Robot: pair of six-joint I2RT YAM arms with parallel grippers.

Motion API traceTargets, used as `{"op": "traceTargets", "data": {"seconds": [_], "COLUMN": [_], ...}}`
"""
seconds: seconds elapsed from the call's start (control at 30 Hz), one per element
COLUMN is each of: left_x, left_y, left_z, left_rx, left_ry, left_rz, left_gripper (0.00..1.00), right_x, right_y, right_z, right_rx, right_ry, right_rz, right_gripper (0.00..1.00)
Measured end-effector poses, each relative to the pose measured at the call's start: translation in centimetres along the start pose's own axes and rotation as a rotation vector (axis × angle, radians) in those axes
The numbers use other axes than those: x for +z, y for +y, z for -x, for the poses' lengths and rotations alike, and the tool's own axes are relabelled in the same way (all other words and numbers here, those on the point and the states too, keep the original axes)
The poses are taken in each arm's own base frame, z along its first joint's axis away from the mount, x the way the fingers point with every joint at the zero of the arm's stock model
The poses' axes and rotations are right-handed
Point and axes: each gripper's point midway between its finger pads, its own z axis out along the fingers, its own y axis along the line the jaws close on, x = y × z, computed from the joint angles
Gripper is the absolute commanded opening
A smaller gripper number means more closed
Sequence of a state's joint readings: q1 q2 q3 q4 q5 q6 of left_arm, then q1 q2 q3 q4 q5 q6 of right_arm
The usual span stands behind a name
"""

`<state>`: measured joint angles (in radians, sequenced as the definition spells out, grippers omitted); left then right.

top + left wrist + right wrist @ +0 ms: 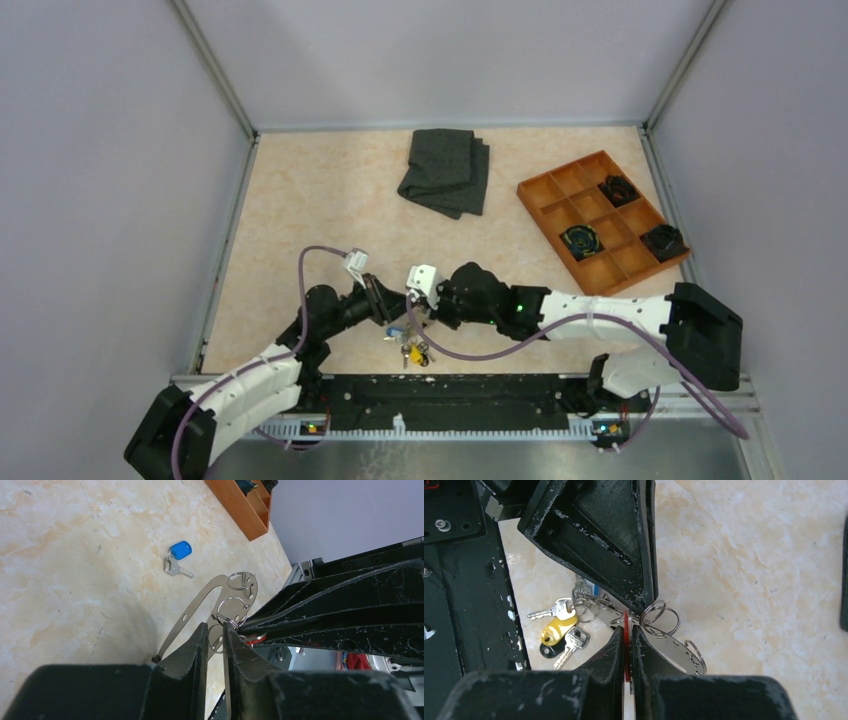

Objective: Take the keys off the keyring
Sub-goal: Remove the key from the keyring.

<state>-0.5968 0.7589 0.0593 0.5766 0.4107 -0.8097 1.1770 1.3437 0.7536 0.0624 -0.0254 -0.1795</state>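
Note:
The keyring [200,602] is a pale curved metal band with holes and several split rings, held above the table between both grippers. My left gripper [215,627] is shut on the band and a split ring. My right gripper [628,629] is shut on a red key [626,625] that hangs from the keyring [674,652]. A bunch of keys [559,630] with yellow and dark heads still hangs on the ring's low end by the table. A blue-headed key [177,555] lies loose on the table. In the top view the grippers meet near the front edge, left [385,305] and right [425,305].
An orange compartment tray [530,195] holding black clumps stands at the back right; its corner shows in the left wrist view [240,510]. A folded dark grey cloth [445,170] lies at the back middle. The black base rail [450,390] runs just in front of the keys.

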Motion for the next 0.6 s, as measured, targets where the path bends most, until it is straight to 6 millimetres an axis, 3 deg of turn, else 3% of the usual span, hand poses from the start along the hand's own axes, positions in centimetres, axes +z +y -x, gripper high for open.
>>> {"op": "traceTargets", "data": {"seconds": [0.2,0.5,0.6], "left_x": [0.3,1.4,2.1], "left_y": [0.6,0.3,0.0], "left_z": [-0.6,-2.2,-2.8], "left_rx": [-0.031,-0.042,-0.035], "left_ry": [0.023,0.073,0.087], "left_rz": [0.021,0.022,0.022], "left_gripper": [0.15,0.12,0.11], "right_x": [-0.4,-1.3,-1.4], "right_y": [-0.7,-2.3,-3.0], "right_z": [-1.5,-5.9,-6.3], "right_rx": [0.025,0.075,0.069], "right_ry": [0.061,0.180,0.173], "right_rz": [-0.054,-0.187,-0.233], "right_gripper": [0.00,0.00,0.00]}}
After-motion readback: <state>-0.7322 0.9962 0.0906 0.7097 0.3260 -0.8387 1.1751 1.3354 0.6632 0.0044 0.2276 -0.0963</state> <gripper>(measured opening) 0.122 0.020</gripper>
